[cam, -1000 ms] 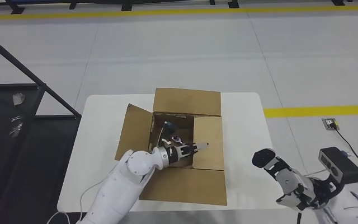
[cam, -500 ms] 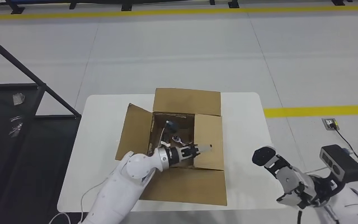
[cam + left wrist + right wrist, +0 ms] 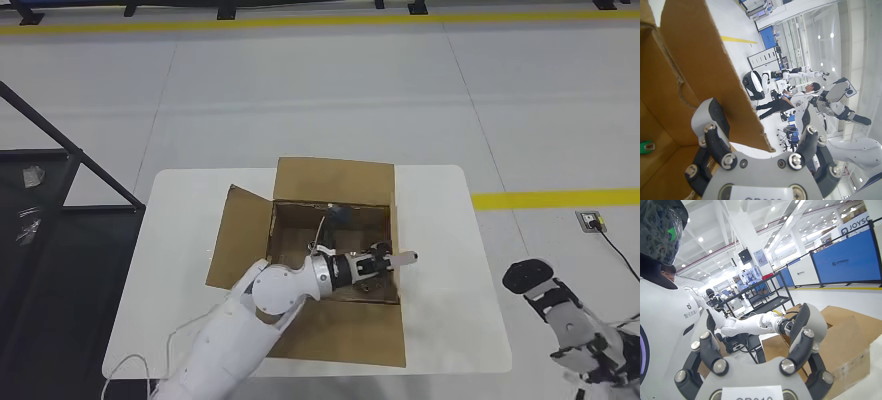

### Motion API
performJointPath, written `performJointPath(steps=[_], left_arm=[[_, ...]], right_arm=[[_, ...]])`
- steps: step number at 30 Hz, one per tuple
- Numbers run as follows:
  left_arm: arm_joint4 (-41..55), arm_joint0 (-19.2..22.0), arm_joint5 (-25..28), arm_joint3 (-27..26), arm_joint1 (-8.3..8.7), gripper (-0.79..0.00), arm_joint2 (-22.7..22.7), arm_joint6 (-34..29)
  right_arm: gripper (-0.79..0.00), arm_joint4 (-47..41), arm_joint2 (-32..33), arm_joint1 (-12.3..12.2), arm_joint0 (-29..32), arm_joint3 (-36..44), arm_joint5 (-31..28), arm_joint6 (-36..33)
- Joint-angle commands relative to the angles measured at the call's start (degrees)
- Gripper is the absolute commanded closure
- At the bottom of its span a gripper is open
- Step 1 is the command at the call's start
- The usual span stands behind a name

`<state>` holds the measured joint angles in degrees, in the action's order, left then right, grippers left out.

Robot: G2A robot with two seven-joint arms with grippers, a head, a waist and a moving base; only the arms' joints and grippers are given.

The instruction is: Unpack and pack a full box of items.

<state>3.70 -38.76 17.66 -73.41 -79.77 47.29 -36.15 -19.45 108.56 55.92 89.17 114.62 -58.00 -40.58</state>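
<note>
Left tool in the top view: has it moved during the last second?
Yes. The left tool has shifted from the middle of the cardboard box to the wall on the robot's right, its tips over that wall.

A brown cardboard box [image 3: 335,182] stands open on the table [image 3: 180,260], small items [image 3: 331,212] inside.

The cardboard box [image 3: 335,180] sits mid-table [image 3: 440,200], with its back, left and front flaps spread outward. Its right flap [image 3: 696,56] stands upright. The left gripper [image 3: 395,258] is at the box's right side, over the interior, straddling that flap with one finger inside and one outside. A small item [image 3: 333,212] lies in the box toward the front right. The right gripper [image 3: 528,275] hangs beyond the table's front-right corner, well apart from the box.
</note>
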Motion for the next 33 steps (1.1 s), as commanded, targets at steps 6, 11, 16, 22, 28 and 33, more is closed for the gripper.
performJointPath(steps=[6,11,16,22,28,33], left_arm=[[0.53,5.88,-1.58,8.35,-3.94,-0.785,-7.54,2.11],[0.22,8.65,-2.45,13.23,-6.69,-0.785,-11.28,3.94],[0.13,10.09,-2.07,16.90,-8.33,-0.785,-12.63,3.67],[-0.02,10.57,0.18,17.24,-8.84,-0.785,-11.40,3.28],[1.67,6.68,2.32,8.92,-5.70,-0.785,-2.69,-0.19],[-1.52,-3.33,0.64,-5.41,-0.52,-0.785,11.55,-5.33]], right_arm=[[-0.785,-1.34,3.05,1.16,5.69,0.36,0.00,0.03],[-0.785,-2.38,3.36,2.04,6.00,-0.89,0.00,-0.64],[-0.785,-3.19,4.58,2.87,6.02,-1.37,0.00,-1.42],[-0.785,-3.88,4.25,3.77,4.75,-2.35,0.00,-2.80],[-0.785,-4.19,3.86,4.33,2.18,-2.47,0.00,-5.14],[-0.785,-2.05,0.97,3.99,-1.77,-2.97,0.00,-5.70]])
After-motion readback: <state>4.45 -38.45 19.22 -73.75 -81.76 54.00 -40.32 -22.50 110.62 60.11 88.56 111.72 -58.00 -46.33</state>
